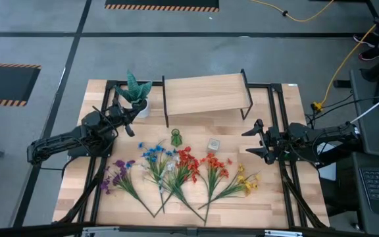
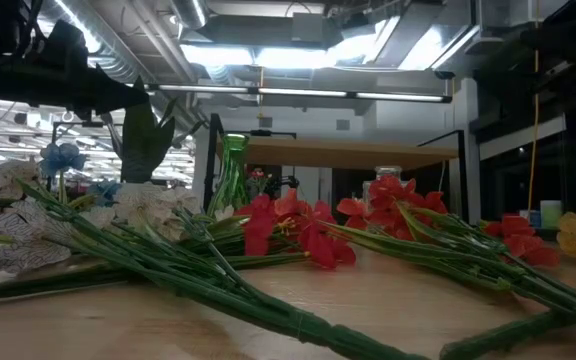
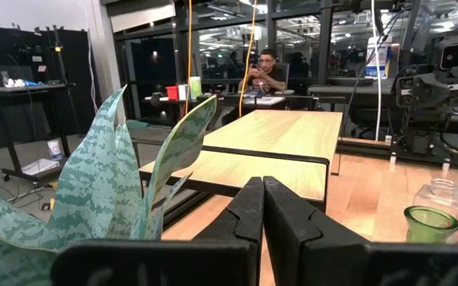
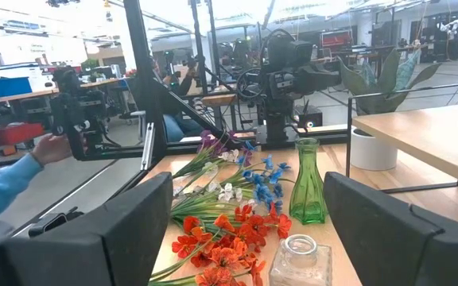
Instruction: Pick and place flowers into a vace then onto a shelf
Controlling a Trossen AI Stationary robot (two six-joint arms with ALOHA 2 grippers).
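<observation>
My left gripper (image 1: 131, 125) hangs by the potted plant (image 1: 135, 92), jaws shut and empty; my right gripper (image 1: 255, 139) waits near the tabletop's (image 1: 268, 197) right side, jaws wide and empty. The flowers (image 1: 176, 172) lie fanned along the front, stems overlapping, so lifting one could drag others. The green vase (image 1: 176, 137) and glass jar (image 1: 212, 145) could tip. The shelf (image 1: 206, 93) behind is bare.

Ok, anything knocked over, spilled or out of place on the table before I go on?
Nothing stands out. The green vase and glass jar stand upright, the flowers lie in a row, and the shelf sits level.
</observation>
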